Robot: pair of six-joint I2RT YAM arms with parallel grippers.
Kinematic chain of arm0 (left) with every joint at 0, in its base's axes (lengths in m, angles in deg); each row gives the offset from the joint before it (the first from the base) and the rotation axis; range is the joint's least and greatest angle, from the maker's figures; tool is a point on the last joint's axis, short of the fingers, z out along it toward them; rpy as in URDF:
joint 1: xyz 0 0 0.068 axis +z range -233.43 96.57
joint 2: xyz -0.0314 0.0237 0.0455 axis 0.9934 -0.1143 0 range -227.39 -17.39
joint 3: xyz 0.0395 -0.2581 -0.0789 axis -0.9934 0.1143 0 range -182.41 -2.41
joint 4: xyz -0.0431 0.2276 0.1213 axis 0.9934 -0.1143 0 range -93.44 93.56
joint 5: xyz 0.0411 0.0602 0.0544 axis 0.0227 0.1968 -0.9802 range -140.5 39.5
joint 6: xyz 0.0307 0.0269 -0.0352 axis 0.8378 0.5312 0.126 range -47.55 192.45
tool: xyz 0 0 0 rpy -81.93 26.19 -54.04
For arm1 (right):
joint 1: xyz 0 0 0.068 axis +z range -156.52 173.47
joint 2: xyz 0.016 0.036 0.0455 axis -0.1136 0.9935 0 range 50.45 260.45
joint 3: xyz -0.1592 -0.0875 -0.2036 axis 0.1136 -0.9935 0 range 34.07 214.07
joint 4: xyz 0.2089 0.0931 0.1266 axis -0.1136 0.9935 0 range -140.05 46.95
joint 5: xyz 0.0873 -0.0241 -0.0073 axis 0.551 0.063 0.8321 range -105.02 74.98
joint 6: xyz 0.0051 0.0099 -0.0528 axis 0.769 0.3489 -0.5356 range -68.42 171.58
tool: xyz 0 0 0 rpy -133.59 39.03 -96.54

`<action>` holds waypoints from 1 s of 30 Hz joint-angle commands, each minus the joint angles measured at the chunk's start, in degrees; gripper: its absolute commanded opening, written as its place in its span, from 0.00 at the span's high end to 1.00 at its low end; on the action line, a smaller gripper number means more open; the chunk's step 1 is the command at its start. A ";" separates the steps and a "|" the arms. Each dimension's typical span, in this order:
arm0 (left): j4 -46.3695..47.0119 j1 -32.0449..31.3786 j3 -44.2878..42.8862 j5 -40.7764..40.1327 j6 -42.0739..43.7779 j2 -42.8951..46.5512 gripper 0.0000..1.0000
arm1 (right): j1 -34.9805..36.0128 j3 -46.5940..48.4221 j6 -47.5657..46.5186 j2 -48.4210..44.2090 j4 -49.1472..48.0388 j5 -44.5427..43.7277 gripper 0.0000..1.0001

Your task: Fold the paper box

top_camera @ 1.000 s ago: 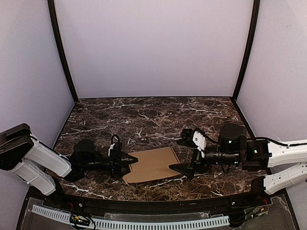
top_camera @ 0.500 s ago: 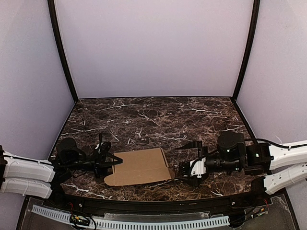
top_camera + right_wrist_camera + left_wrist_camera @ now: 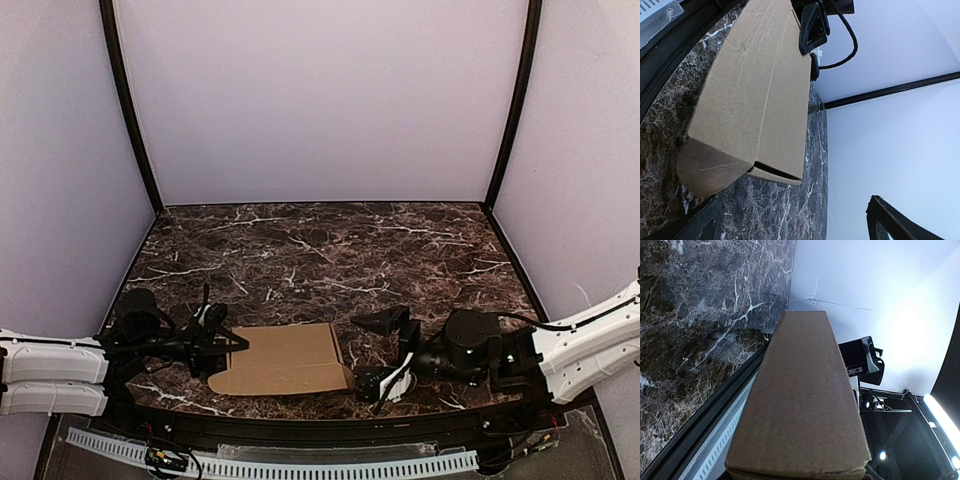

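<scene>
White slotted strip (image 3: 300,467) and a black rail (image 3: 330,428) run along the near edge, in front of both arm bases. Just behind the rail I see the paper box (image 3: 285,358). It is held up above the dark marble table (image 3: 330,250), folded to a shallow brown sleeve with its long side roughly parallel to the rail.

The left gripper (image 3: 222,350) lies low at the box's left end and is clamped on it. In my left wrist view the card runs straight out from the bottom centre of the frame and hides the fingers themselves.

The right gripper (image 3: 385,352) lies low just off the box's right end, spread wide. One finger (image 3: 383,320) reaches toward the far side and the other toward the rail. I can see neither touching the card. In my right wrist view the two black tips sit in the bottom corners. The box's rounded end flap hangs ahead of them above the marble, and the left gripper shows at the box's far end.

Beyond the box, white-veined marble reaches the lilac walls (image 3: 320,100), which are framed by black corner posts (image 3: 128,110).
</scene>
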 commanded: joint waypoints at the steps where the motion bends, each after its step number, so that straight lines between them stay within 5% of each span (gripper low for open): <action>1: -0.20 0.37 -1.19 2.00 0.56 1.32 0.99 | 0.97 -1.77 -6.44 3.52 -14.29 -2.20 0.01; 30: 2.36 0.37 -4.99 6.30 0.82 2.06 0.99 | 8.02 -0.78 -19.80 16.78 -33.11 -9.56 0.06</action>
